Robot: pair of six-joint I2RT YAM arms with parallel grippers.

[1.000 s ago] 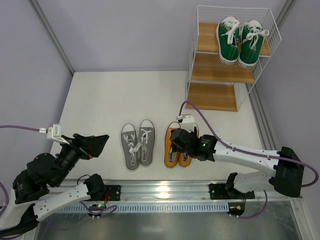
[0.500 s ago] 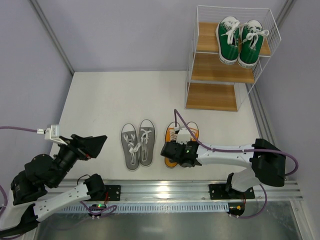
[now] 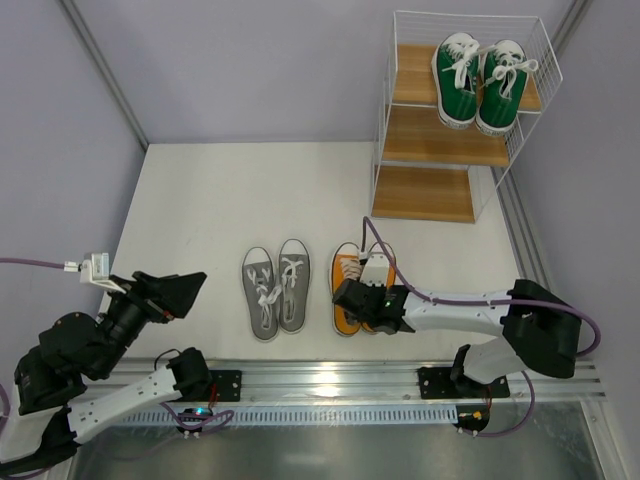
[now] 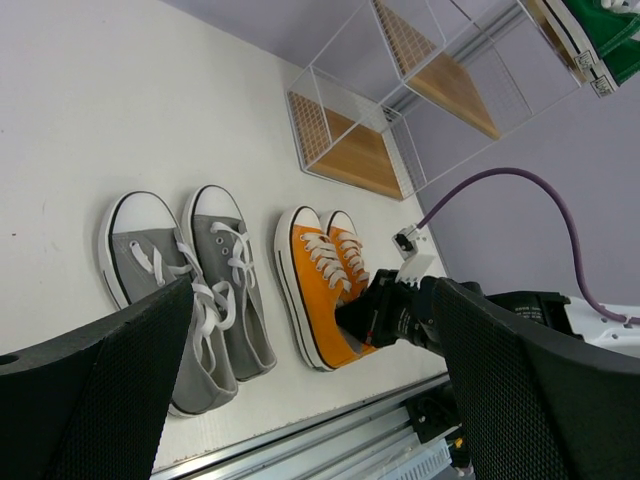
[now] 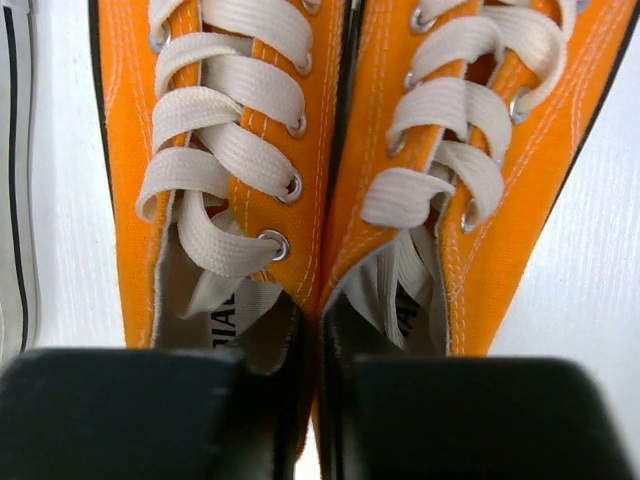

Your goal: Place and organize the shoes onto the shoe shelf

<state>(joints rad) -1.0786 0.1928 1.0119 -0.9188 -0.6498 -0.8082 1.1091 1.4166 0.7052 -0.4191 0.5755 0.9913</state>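
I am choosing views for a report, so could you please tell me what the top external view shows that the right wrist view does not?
Only the top external view shows the shoe shelf, the green pair on its top board and the open left gripper. Only the right wrist view shows the right gripper with a finger in each heel opening. Both show the orange pair.

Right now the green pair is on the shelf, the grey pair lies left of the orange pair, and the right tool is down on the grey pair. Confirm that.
Not quite: the right tool is down on the orange pair, not the grey pair, as the right wrist view shows. The rest stands.
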